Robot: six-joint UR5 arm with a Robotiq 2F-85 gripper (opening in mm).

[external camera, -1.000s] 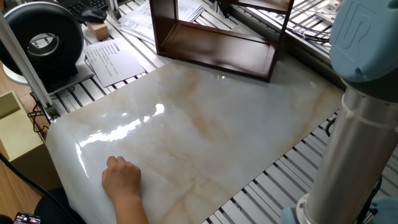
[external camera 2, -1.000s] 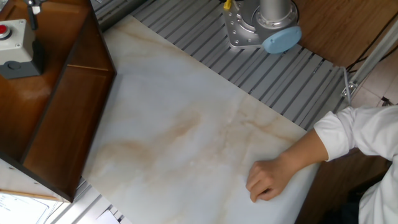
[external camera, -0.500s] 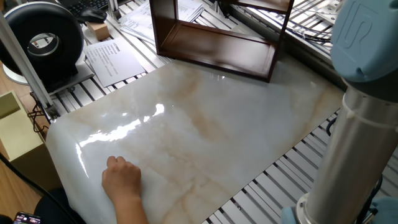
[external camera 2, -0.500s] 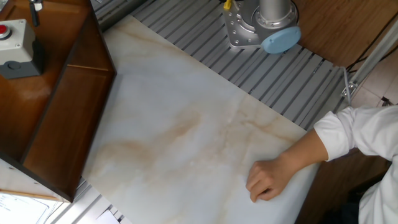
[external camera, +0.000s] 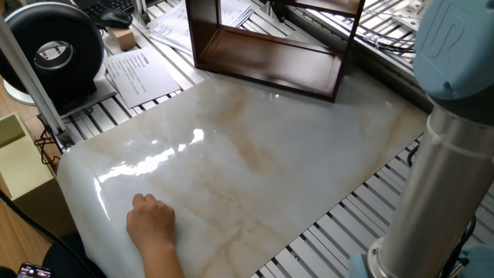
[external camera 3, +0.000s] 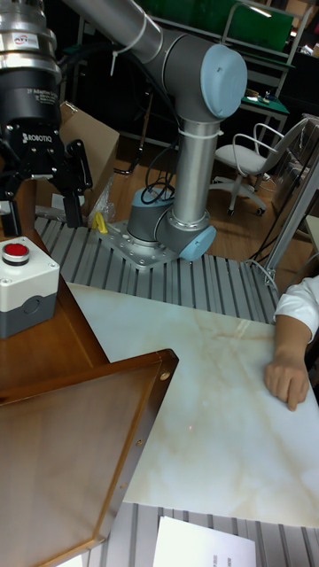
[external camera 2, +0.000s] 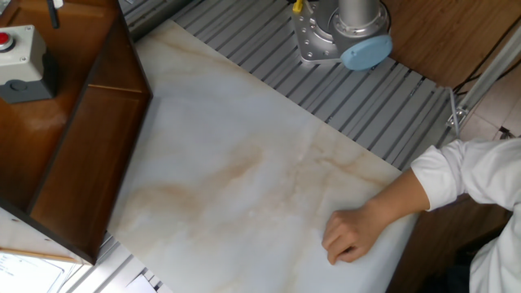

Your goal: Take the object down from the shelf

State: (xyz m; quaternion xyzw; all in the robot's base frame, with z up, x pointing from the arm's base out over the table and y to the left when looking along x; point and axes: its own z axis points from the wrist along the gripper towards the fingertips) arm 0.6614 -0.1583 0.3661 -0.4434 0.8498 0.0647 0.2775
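Where the object (external camera 3: 25, 285) could be seen, it sat on the top board of the shelf (external camera 3: 84, 416): a pale grey blocky box with a red button on its upper face. It sat upright, near the back edge of that board. In the other fixed view the object (external camera 2: 22, 55) lay in the far left corner of the shelf (external camera 2: 94, 155) top.

Gripper (external camera 3: 42, 221) hung just behind and above the object, not touching it. Black fingers (external camera 3: 73, 190) were spread apart, nothing between them. One finger tip showed at the top edge of the other fixed view, just beyond the object.

The shelf (external camera: 266, 66) was an open box-frame of dark reddish-brown boards; printed sheets outside it showed through its see-through sides. It stood at the far edge of a marble-patterned sheet (external camera: 262, 154) covering the slotted table.

The person's hand (external camera: 152, 222) rested loosely curled on the near edge of the sheet, well apart from the shelf. The same person's hand (external camera 2: 352, 236) came from a white sleeve, also seen in the tall fixed view (external camera 3: 288, 379).

Arm base (external camera 2: 342, 37) was bolted to the table beside the sheet. Off the sheet lay a paper (external camera: 139, 73), a black round device (external camera: 54, 46) and a pale yellow box (external camera: 15, 166), whose contents I could not tell.
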